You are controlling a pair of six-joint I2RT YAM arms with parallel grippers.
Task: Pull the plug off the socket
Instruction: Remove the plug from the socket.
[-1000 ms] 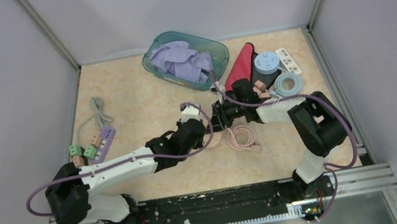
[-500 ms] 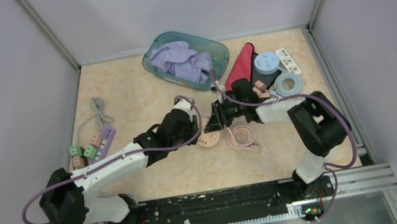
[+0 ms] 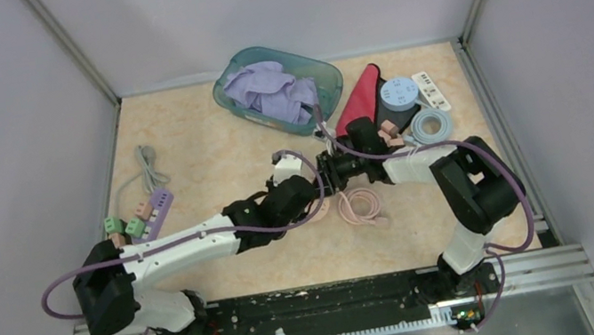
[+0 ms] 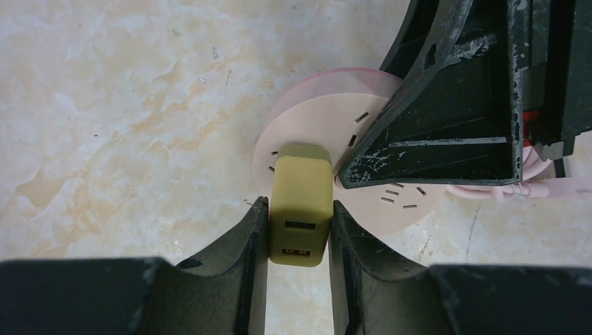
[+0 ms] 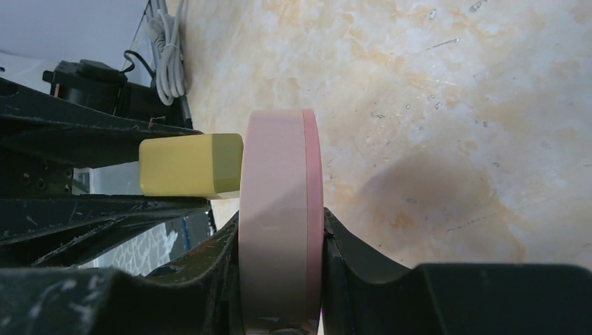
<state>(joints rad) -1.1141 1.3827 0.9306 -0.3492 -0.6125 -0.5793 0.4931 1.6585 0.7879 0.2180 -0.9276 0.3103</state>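
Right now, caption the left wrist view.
Left gripper clamps olive-yellow plug seated in round pink plastic socket held by right gripper.

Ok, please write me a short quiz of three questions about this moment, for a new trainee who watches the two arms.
1. True or false: the olive-yellow rectangular plug is fully out of the round pink plastic socket.
2. Which gripper is shut on the rim of the socket? A) left gripper B) right gripper C) neither
3. Fill in: the teal plastic tub at the far edge holds a crumpled ___ cloth.

Key: 1 false, the plug sits against the socket face; 2 B; 3 purple.
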